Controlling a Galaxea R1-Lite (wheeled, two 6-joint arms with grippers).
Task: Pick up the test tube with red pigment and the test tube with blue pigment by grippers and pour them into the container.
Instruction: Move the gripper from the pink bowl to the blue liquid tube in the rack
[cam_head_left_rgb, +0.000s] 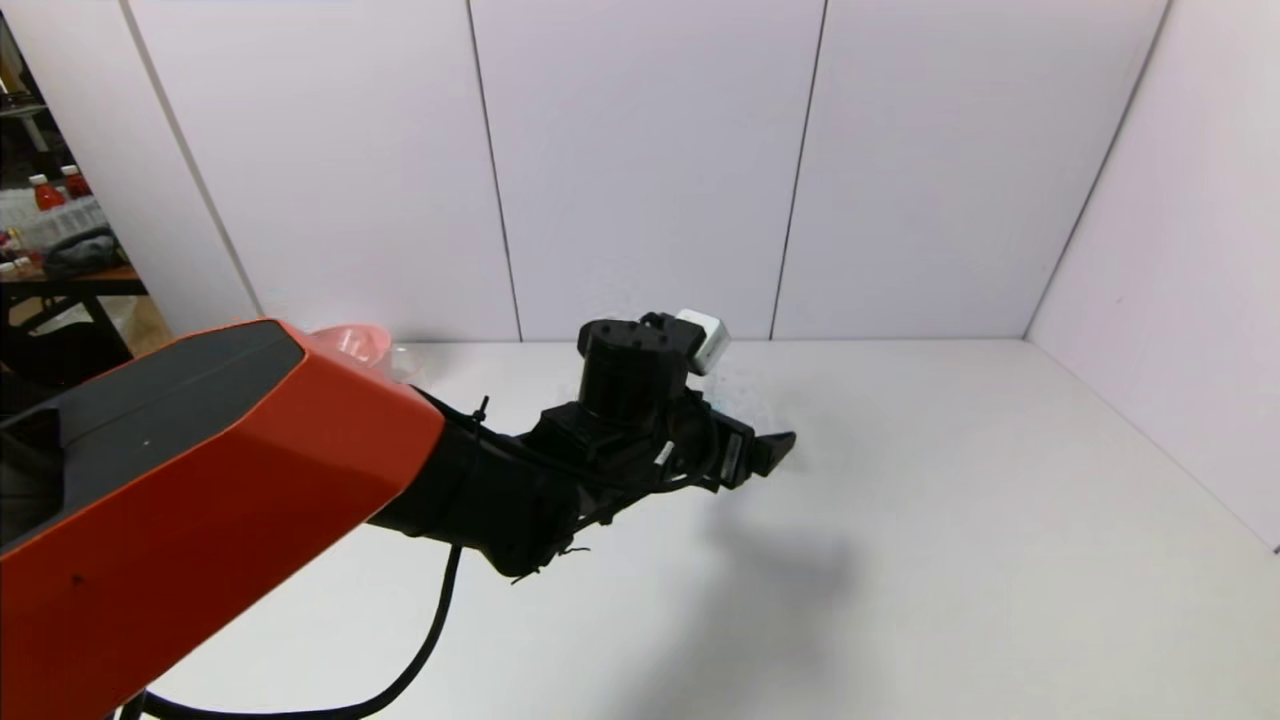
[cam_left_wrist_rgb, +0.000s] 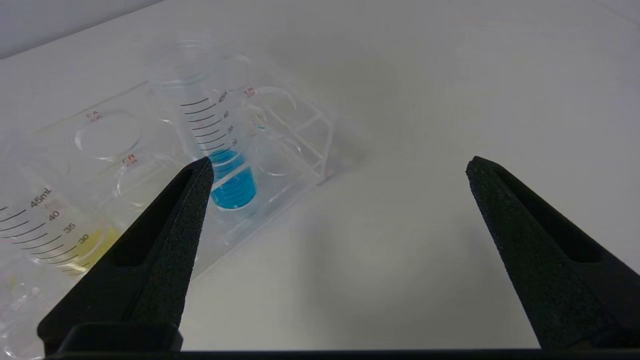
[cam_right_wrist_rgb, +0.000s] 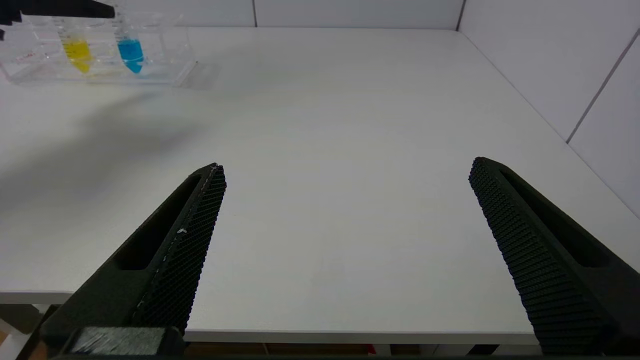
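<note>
Two tubes in clear rack, blue-pigment tube marked 45 to 30, left gripper fingers wide, right gripper fingers wide.

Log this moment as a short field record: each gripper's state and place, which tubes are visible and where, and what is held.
left gripper: jaws open, empty, above the clear tube rack
right gripper: jaws open, empty, low over the near edge of the white table, far from the rack
blue test tube: upright in the rack
yellow tube: in the rack beside the blue one
red tube: not visible
container: at the back left, partly behind the left arm
</note>
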